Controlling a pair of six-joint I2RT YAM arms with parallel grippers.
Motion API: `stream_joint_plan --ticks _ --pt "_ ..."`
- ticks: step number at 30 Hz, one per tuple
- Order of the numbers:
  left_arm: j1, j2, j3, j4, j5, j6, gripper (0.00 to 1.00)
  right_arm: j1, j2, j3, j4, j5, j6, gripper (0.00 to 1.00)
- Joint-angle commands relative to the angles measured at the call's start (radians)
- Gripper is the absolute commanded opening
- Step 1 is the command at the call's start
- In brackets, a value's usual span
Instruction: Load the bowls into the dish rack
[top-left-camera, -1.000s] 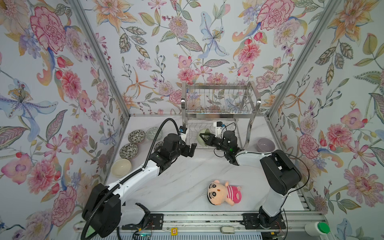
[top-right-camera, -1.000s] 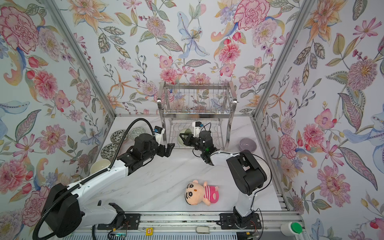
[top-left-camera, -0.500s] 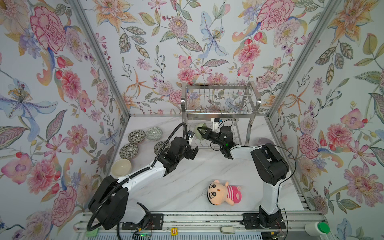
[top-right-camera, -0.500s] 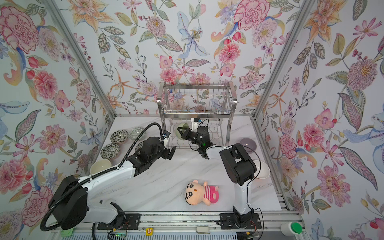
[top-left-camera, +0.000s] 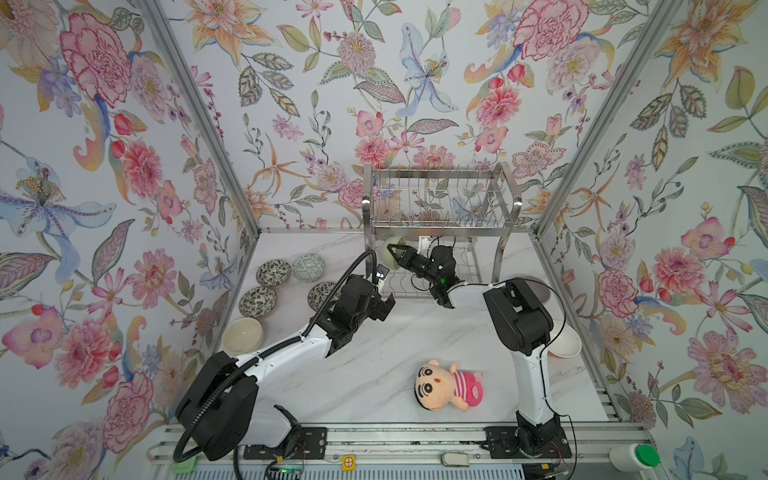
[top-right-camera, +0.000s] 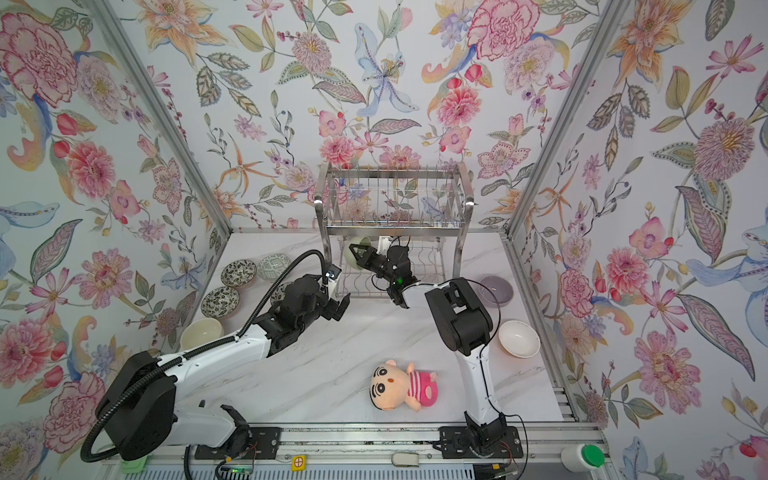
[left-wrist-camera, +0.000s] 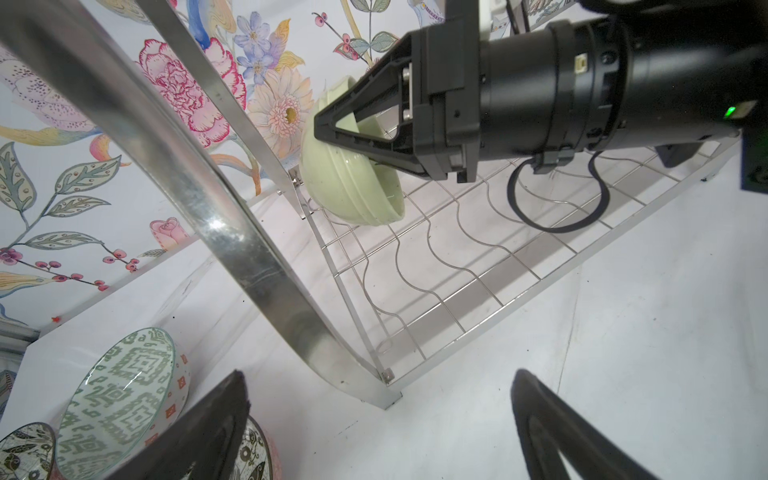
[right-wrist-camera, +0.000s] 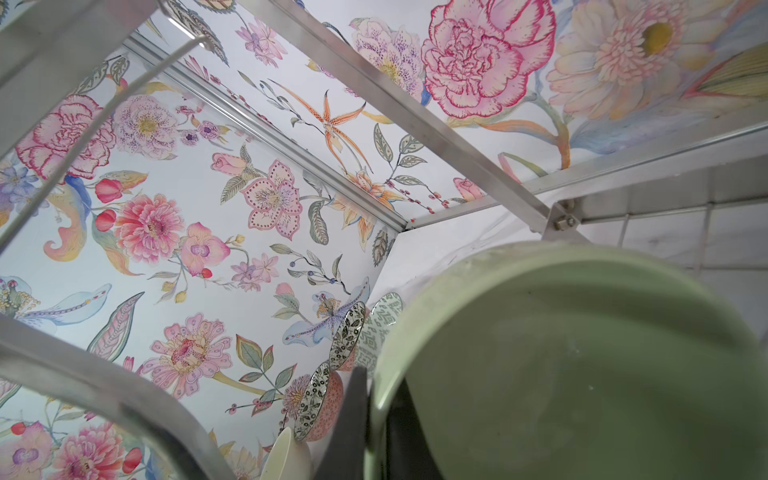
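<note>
The right arm's jaws are clenched on the rim of the pale green bowl (left-wrist-camera: 353, 187), one finger inside it and one on its outer wall. The bowl hangs tipped on its side at the left end of the lower tier of the dish rack (top-left-camera: 440, 224), close over the wavy wires; whether it touches them I cannot tell. In both top views the upper tier overhangs the bowl (top-right-camera: 353, 254), and the right arm reaches in beneath it.

The left arm's jaws are spread wide with nothing between the fingers (left-wrist-camera: 199, 436). They hover over the surface (top-left-camera: 374, 353) just in front of the rack's curved front leg (left-wrist-camera: 232, 249), which stands between them and the bowl.

Four patterned bowls (top-left-camera: 273, 272) sit on the left, one partly behind the left arm, with a cream bowl (top-left-camera: 242, 336) nearer. A lavender bowl (top-right-camera: 496, 289) and a white-lined bowl (top-right-camera: 518, 338) sit on the right. A plush doll (top-left-camera: 449, 386) lies in front.
</note>
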Motion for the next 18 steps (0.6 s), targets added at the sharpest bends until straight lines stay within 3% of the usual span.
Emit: stream_joint_plan --ticks 1,18 --pt "-0.006 -0.025 -0.007 0.015 -0.027 0.015 0.99 -0.006 0.026 0.056 0.136 0.016 0.022 0.0" --pt "0.02 -0.033 0.007 0.003 -0.082 -0.046 0.99 -0.023 0.189 0.235 0.2 0.023 0.075 0.0"
